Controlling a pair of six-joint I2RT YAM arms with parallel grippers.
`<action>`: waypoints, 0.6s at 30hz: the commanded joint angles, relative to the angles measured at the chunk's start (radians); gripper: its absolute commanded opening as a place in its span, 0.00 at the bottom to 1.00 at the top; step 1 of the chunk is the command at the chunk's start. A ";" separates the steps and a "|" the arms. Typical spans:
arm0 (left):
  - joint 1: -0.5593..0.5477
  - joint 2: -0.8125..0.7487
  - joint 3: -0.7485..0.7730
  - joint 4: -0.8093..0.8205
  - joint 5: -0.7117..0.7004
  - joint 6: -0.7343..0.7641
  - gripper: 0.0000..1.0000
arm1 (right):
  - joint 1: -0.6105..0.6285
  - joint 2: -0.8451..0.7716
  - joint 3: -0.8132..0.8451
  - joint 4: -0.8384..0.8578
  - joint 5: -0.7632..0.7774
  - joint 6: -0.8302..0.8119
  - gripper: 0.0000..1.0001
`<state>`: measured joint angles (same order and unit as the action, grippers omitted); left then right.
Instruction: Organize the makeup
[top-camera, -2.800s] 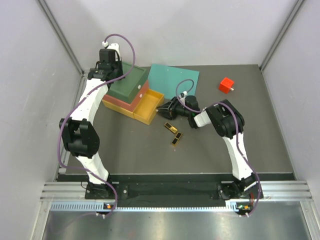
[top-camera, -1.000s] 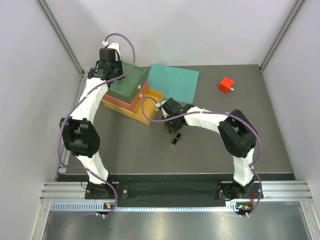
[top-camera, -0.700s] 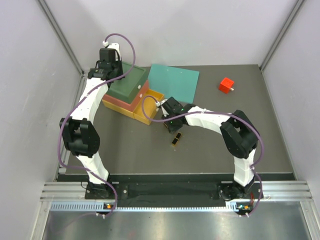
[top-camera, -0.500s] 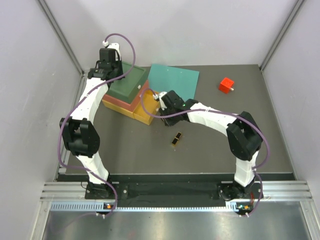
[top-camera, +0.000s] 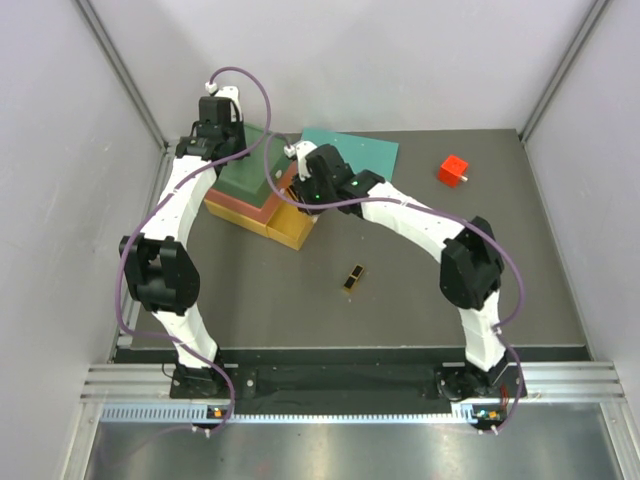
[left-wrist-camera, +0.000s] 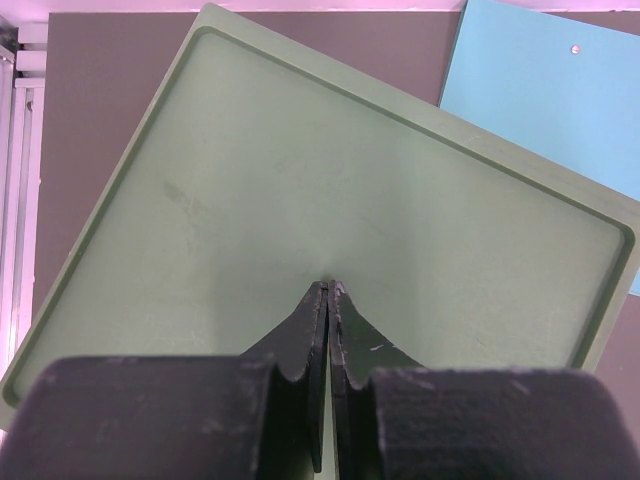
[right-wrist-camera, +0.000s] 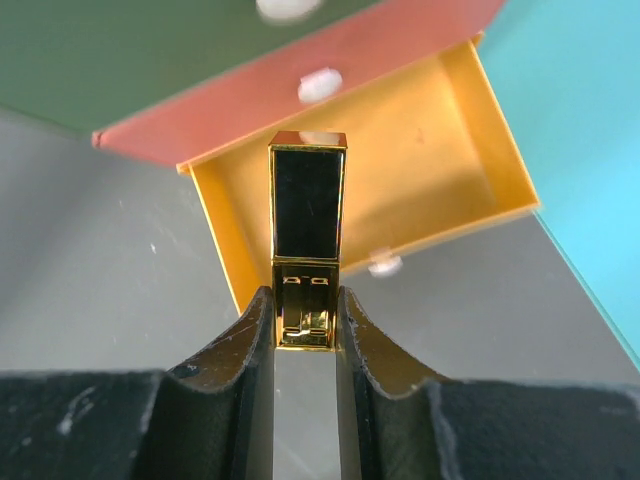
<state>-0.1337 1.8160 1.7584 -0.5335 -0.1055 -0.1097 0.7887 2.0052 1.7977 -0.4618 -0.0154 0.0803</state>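
So the right pincer (right-wrist-camera: 305, 300) is clamped on a glossy black-and-gold rectangular case (right-wrist-camera: 308, 250), gripping it by the gold end with a finger (right-wrist-camera: 250, 335) on either side. The black end sticks out ahead of the tips.

The bit that matters: the case hangs over the yellow open drawer (right-wrist-camera: 440, 170) of the little stacked organizer at the far left of the dark tabletop (top-camera: 250, 300). Its long axis runs straight out from the pincer, front-to-back across the drawer, a little skewed from the side walls. The black tip looks to be over the drawer floor, close to the salmon-red drawer (right-wrist-camera: 400, 50) above, while the gold end sits around the front wall. How high above the drawer it is, I can't tell. My guess is it needs to go a touch further in and down before letting go, or the gold end could catch that wall.

The right arm is stretched way out, arcing from its near-right base over to the far left, wrist pitched down.

The left pincer (left-wrist-camera: 328, 290) is clenched with nothing in it, tips right at the green flat lid (left-wrist-camera: 350, 200), probably bracing the box.

A second black-and-gold case (top-camera: 353, 278) lies mid-tabletop, well apart from the drawer and nearer the right arm.
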 joint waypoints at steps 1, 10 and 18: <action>0.003 0.091 -0.082 -0.250 0.023 0.004 0.05 | -0.011 0.095 0.155 0.009 -0.031 0.045 0.00; 0.003 0.091 -0.083 -0.247 0.026 0.002 0.05 | -0.034 0.205 0.212 0.018 -0.014 0.099 0.00; 0.003 0.088 -0.086 -0.247 0.024 0.002 0.05 | -0.057 0.248 0.196 0.008 0.011 0.134 0.18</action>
<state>-0.1333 1.8153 1.7557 -0.5308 -0.1024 -0.1059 0.7429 2.2406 1.9537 -0.4801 -0.0196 0.1879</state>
